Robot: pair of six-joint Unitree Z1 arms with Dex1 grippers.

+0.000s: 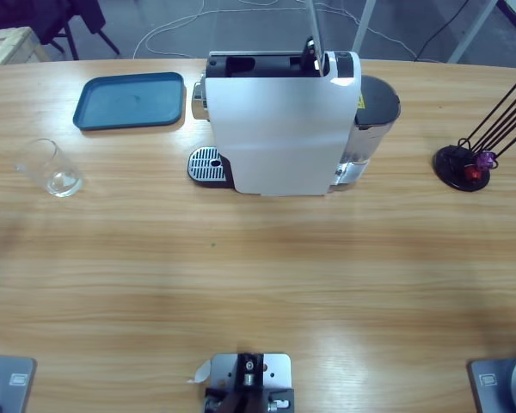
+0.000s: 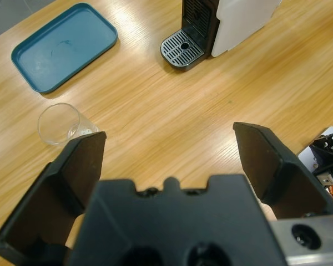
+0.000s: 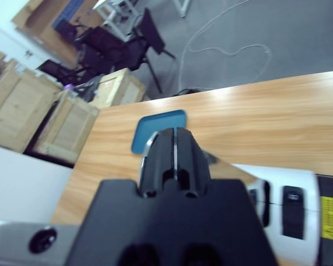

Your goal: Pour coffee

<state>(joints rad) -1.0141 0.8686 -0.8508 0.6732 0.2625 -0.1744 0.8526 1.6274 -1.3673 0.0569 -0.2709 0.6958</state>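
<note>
- My left gripper (image 2: pixel 169 166) hovers over the wooden worktop (image 2: pixel 172 116) with its jaws wide apart, holding nothing.
- The clear empty drinking glass (image 2: pixel 60 123) stands upright just beyond the left jaw, apart from it.
- The white and black coffee machine (image 2: pixel 227 25) with its round metal drip grate (image 2: pixel 181 49) sits well ahead of the jaws; the teal plastic tray (image 2: pixel 64 45) lies beyond the glass.
- My right gripper (image 3: pixel 175 160) has its jaws pressed together, above the machine's top.
- I judge the glass light, stiff, slippery and breakable: grip mid-wall, gently.
</note>
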